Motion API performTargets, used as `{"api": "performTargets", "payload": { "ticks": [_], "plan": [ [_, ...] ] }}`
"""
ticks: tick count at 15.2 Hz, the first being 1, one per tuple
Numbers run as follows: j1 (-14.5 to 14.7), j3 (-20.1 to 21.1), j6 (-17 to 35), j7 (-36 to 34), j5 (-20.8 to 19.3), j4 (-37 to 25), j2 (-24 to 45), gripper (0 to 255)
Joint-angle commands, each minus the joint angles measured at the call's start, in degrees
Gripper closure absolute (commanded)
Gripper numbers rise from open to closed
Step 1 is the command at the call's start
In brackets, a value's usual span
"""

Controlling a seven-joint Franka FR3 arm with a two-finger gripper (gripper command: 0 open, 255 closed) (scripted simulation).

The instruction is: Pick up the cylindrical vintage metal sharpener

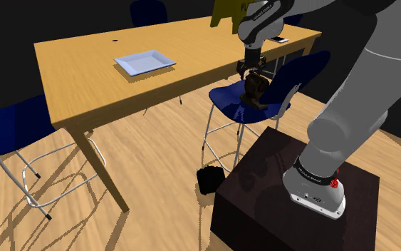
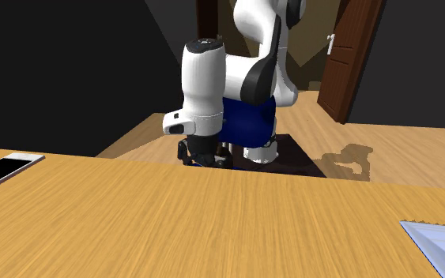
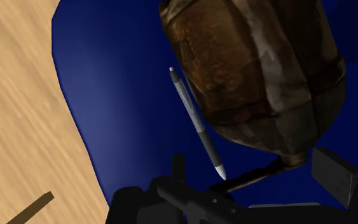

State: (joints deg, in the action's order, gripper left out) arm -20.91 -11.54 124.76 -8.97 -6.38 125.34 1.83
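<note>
- Sharpener point(image 1: 254, 91): a brown, tarnished, rounded body sitting on the blue seat point(image 1: 227, 100) of a chair pulled up to the table's near side, toward the shoulder view's right.
- Far left in the shoulder view, 1 more blue chair point(image 1: 6, 128) on white legs stands at the table's end.
- Table point(image 1: 85, 64): light wood, with a pale square plate point(image 1: 145, 63) lying near its middle.
- A phone point(image 1: 282, 40) lies by the table's far right corner, well apart from the plate.
- Gripper point(image 1: 252, 71): it hangs pointing down, just above the sharpener. Its 2 fingers point(image 3: 336, 178) stand spread apart and clasp nothing.
- From the wrist, a grey pen point(image 3: 196, 121) lies on the seat, close along the sharpener's side.
- A small black box point(image 1: 209, 180) sits on the wood floor between the seat's legs and the stand.
- Stand point(image 1: 263, 192): a dark block at lower right, carrying the arm's base.
</note>
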Motion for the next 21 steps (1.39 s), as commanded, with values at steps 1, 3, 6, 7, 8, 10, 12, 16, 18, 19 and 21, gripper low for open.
{"api": "performTargets", "payload": {
  "ticks": [1,3,6,7,8,10,12,16,18,19,21],
  "plan": [
    [0.0,0.0,1.0,-0.1,0.0,0.6,0.4,0],
    [0.0,0.0,1.1,-0.2,0.0,0.6,0.5,255],
    [0.1,0.1,1.1,-0.2,0.0,0.6,0.5,255],
    [0.1,0.1,1.1,-0.2,0.0,0.6,0.5,255],
    [0.1,0.1,1.1,-0.2,0.0,0.6,0.5,255],
    [0.1,0.1,1.1,-0.2,0.0,0.6,0.5,255],
    [0.0,0.0,1.0,-0.1,0.0,0.6,0.4,255],
    [0.1,0.1,-2.0,-0.1,-0.1,-0.8,-1.2,255],
    [0.1,0.1,-3.5,0.0,-0.2,-1.6,-1.9,255],
    [0.1,0.1,-4.3,0.0,-0.2,-2.0,-2.3,255],
    [0.2,0.1,-5.8,0.1,-0.3,-2.9,-2.9,255]
  ]
}}
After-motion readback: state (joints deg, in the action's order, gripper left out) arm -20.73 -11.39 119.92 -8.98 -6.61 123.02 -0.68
